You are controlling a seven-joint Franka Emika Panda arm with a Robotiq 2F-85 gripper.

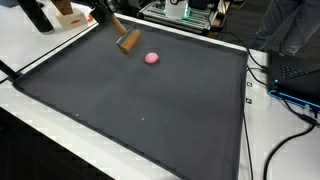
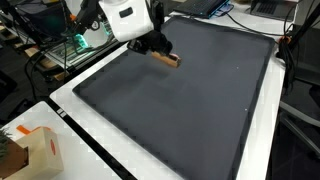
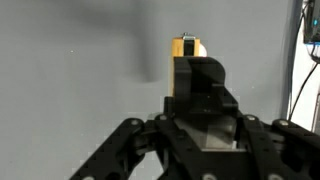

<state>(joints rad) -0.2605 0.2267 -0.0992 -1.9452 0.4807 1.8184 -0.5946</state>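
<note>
My gripper [image 2: 152, 47] hangs over the far part of a dark mat [image 2: 190, 100] and is shut on a brown wooden block [image 2: 168, 58]. In an exterior view the block [image 1: 128, 41] hovers tilted well above the mat [image 1: 140, 100], with a small pink ball [image 1: 152, 58] lying a short way beside it. In the wrist view the gripper [image 3: 195, 70] points down at the grey mat, and only the tan end of the block [image 3: 187, 46] shows past the dark fingers [image 3: 205, 90]. Only an edge of the ball is in the wrist view.
The mat lies on a white table [image 1: 270, 140]. Cables [image 1: 290, 85] run along one side. A cardboard box [image 2: 30, 152] stands at a table corner. An equipment rack [image 1: 185, 12] and a brown box [image 1: 68, 12] stand beyond the far edge.
</note>
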